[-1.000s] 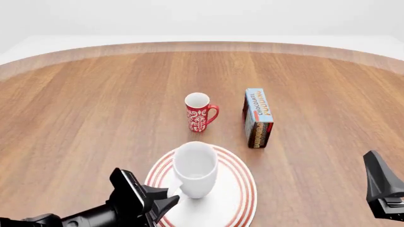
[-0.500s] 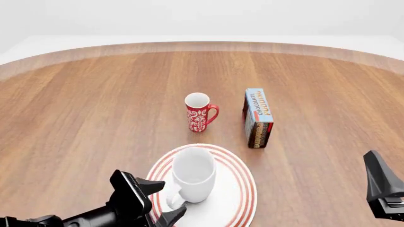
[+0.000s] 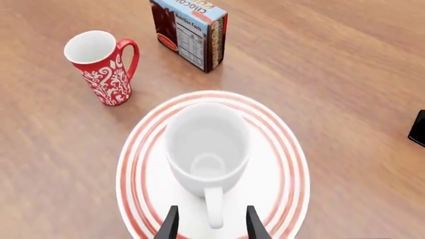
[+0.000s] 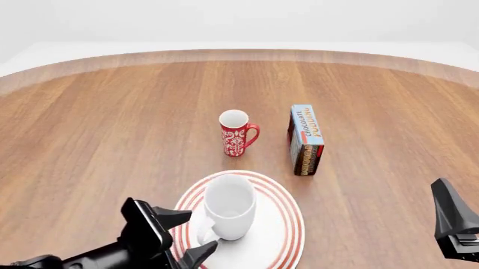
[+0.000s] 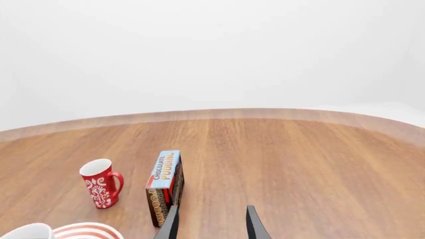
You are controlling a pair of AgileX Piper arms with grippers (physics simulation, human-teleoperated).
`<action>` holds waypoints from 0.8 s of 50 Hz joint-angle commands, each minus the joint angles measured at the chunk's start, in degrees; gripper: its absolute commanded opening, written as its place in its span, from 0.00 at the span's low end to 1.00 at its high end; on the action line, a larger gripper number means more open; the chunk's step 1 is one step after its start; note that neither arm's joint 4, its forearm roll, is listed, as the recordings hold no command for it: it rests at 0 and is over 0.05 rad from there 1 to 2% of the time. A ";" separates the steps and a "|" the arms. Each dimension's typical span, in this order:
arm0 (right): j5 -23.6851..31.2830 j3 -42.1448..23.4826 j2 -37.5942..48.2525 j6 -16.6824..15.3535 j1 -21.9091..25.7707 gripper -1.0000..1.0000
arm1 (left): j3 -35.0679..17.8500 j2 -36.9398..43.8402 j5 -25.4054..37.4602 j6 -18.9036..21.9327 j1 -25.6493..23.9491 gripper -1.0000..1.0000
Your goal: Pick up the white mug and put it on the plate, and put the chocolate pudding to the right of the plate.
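The white mug [image 4: 228,206] stands upright on the red-ringed plate [image 4: 288,224] near the table's front. Its handle points toward my left gripper [image 4: 189,235]. That gripper is open, with its fingertips [image 3: 170,226] on either side of the handle [image 3: 212,209] and not touching it. The mug [image 3: 206,147] and plate [image 3: 285,149] fill the left wrist view. The chocolate pudding [image 4: 307,140] stands upright beyond the plate, to its far right. It also shows in the left wrist view [image 3: 192,30] and the right wrist view [image 5: 164,186]. My right gripper [image 4: 447,216] is open and empty at the right edge [image 5: 211,226].
A red mug with white ornament [image 4: 236,133] stands behind the plate, left of the pudding. It also shows in the left wrist view [image 3: 103,64] and the right wrist view [image 5: 101,189]. The round wooden table's far edge [image 4: 239,53] curves across the back.
The white mug came down onto the plate and my left gripper opened off its handle. The gripper then shifted slightly to the left. The right arm stayed still.
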 commanded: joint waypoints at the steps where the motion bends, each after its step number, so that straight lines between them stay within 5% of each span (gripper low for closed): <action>1: 0.00 0.00 0.00 -0.10 0.05 1.00 | -0.22 -5.96 3.99 -1.34 -1.81 1.00; 32: 0.01 0.05 0.00 -0.28 0.05 1.00 | -4.82 -29.28 23.76 0.79 -0.85 1.00; 40: 0.03 0.04 0.00 -0.35 0.05 1.00 | -6.85 -40.38 31.52 3.64 4.80 1.00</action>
